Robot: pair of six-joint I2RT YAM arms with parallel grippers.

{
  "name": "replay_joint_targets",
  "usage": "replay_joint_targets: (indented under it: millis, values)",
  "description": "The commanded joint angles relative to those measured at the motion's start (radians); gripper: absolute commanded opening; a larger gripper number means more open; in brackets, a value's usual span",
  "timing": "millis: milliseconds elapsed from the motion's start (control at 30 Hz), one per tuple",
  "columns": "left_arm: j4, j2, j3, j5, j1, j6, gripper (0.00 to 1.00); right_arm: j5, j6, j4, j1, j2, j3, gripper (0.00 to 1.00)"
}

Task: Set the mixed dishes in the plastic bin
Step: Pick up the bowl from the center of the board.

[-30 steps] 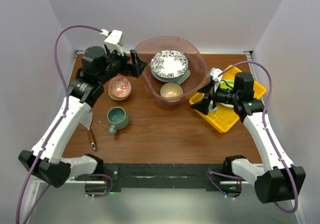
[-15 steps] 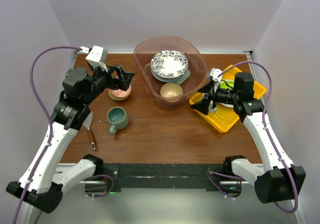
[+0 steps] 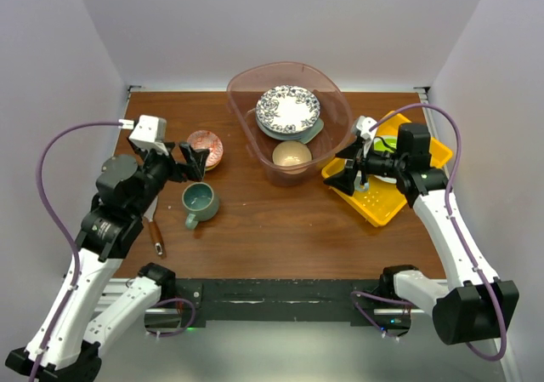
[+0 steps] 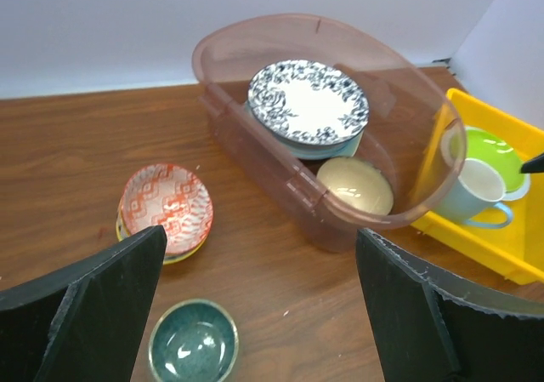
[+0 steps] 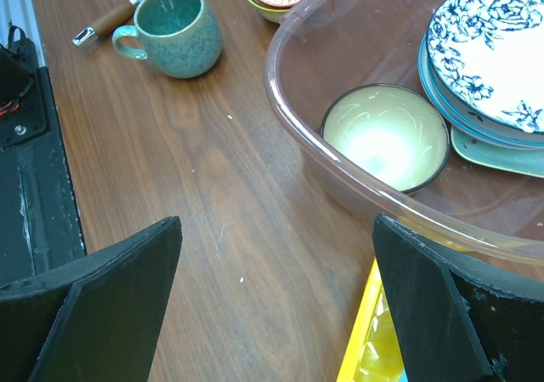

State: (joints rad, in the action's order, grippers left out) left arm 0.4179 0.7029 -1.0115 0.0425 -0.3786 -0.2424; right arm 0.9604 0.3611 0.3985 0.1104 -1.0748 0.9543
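Observation:
The plastic bin [image 3: 338, 97] stands at the back centre. It holds a blue floral plate [image 3: 288, 107] stacked on other plates and a pale mint tray [image 3: 316, 130], with a tan bowl [image 3: 291, 154] in front. A red patterned bowl [image 3: 205, 149], stacked on a yellowish dish, and a teal mug [image 3: 201, 201] sit on the table left of the bin. My left gripper [image 3: 194, 158] is open and empty, above the table between the red bowl [image 4: 166, 208] and the mug [image 4: 193, 352]. My right gripper [image 3: 340, 178] is open and empty by the bin's right front corner [image 5: 289, 101].
A yellow perforated tray [image 3: 382, 203] at the right holds a pale blue mug [image 4: 476, 186] and a lime-green plate [image 4: 497, 148]. A wooden-handled utensil [image 3: 154, 229] lies near the left edge beside the teal mug.
My left arm has drawn back from the bin's left side towards the near left, and its gripper is now between the red bowl and the teal mug. The right arm has not moved.

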Motion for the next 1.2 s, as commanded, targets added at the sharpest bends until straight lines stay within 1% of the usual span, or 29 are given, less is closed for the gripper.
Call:
replay_joint_targets:
  millis: [0, 367, 667, 1167]
  values:
    - [0.004, -0.037, 0.059, 0.072, 0.007, 0.011, 0.98, 0.006, 0.021, -0.007, -0.003, -0.004, 0.027, 0.98]
    - [0.007, -0.068, 0.166, 0.099, 0.007, -0.014, 0.98, 0.003, 0.025, -0.007, -0.003, -0.010, 0.027, 0.98]
    - [-0.033, -0.057, 0.241, 0.096, 0.007, -0.043, 0.98, 0.001, 0.027, -0.006, -0.005, -0.013, 0.026, 0.98]
    - [-0.097, 0.006, 0.294, 0.097, 0.007, -0.112, 0.99, 0.004, 0.032, -0.001, -0.003, -0.013, 0.029, 0.98]
